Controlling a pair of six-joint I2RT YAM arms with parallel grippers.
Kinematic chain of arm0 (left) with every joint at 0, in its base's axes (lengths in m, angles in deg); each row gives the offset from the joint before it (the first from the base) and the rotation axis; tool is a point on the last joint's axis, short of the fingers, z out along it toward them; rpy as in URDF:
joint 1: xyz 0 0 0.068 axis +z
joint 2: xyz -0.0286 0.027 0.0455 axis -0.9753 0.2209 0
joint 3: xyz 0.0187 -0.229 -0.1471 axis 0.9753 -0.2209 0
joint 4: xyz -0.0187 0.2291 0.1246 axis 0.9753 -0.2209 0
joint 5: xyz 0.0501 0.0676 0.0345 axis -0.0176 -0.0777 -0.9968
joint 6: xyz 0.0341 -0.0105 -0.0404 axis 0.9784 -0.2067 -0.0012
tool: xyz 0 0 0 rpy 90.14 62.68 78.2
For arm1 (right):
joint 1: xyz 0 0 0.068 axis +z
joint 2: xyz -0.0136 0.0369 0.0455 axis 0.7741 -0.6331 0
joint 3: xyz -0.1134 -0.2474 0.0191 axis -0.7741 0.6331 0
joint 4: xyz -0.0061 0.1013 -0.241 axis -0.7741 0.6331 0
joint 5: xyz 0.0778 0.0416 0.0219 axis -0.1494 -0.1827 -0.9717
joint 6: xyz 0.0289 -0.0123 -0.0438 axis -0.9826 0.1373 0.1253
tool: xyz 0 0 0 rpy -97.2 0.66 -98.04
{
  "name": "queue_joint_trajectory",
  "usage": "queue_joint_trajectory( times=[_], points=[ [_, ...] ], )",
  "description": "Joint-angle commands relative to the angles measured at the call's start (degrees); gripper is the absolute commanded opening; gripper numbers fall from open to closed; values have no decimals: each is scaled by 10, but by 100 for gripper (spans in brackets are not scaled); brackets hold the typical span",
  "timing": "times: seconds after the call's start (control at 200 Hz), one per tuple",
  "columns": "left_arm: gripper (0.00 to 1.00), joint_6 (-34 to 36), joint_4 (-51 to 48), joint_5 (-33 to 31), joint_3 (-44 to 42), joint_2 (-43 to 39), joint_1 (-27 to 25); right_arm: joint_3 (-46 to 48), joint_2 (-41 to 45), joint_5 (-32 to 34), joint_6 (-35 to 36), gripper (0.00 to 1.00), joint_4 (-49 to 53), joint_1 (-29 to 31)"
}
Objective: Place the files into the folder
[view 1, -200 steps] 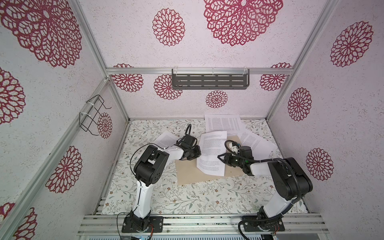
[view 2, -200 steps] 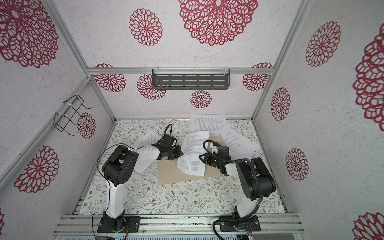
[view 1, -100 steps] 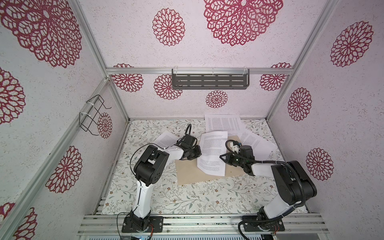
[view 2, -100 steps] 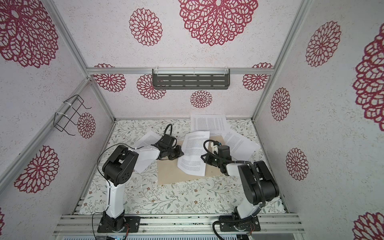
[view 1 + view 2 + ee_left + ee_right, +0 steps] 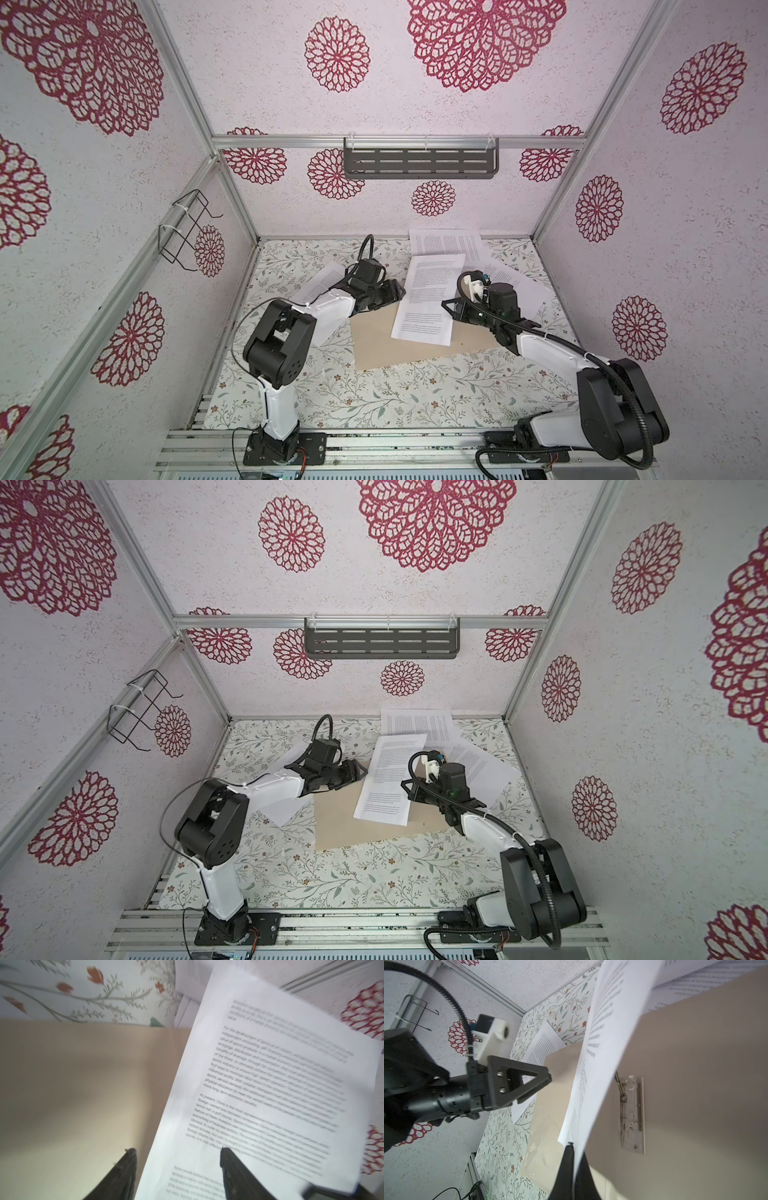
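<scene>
Folder point(image 5: 382, 345) lies open on floral tabletop point(image 5: 374, 395), rosette walls point(image 5: 266, 75).

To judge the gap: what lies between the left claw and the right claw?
The printed sheet, pinched by the right claw, over the beige folder; both top views show it.

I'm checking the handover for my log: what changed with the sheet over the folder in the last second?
The right tool closed on the edge of the printed sheet and now pinches it. The left tool, shut a second ago, opened and let go; its fingers stand apart at the sheet's other edge. Unchanged: the sheet hangs over the open folder, and the other sheets lie where they were.
</scene>
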Motion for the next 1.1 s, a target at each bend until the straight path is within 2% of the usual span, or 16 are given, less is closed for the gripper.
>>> queue_joint_trajectory(
  times=[0.0, 0.105, 0.165, 0.275, 0.385, 0.53, 0.595, 0.73, 0.906, 1.096],
  points=[
    [77, 41, 5, -30, -40, -82, 10, -34, 16, 21, 59, 0, 62, 9],
    [89, 64, -18, -62, -89, -168, 14, -65, 10, 25, 86, 0, 75, 31],
    [100, 75, -34, -79, -117, -218, 19, -81, 3, 20, 99, 0, 71, 45],
    [97, 103, -74, -96, -158, -312, 30, -112, -9, 31, 149, 0, 74, 79],
    [97, 128, -131, -97, -175, -384, 47, -146, -19, 57, 236, 0, 94, 114],
    [97, 159, -209, -106, -184, -460, 63, -159, -42, 16, 317, 0, 69, 122],
    [97, 173, -229, -120, -195, -488, 65, -159, -52, 19, 335, 0, 54, 121],
    [97, 152, -252, -126, -223, -520, 74, -180, -77, 51, 336, 0, 57, 121],
    [97, 106, -246, -110, -255, -519, 75, -180, -86, 35, 326, 0, 49, 131],
    [97, 86, -222, -106, -290, -506, 76, -186, -78, 40, 327, 0, 74, 158]
  ],
)
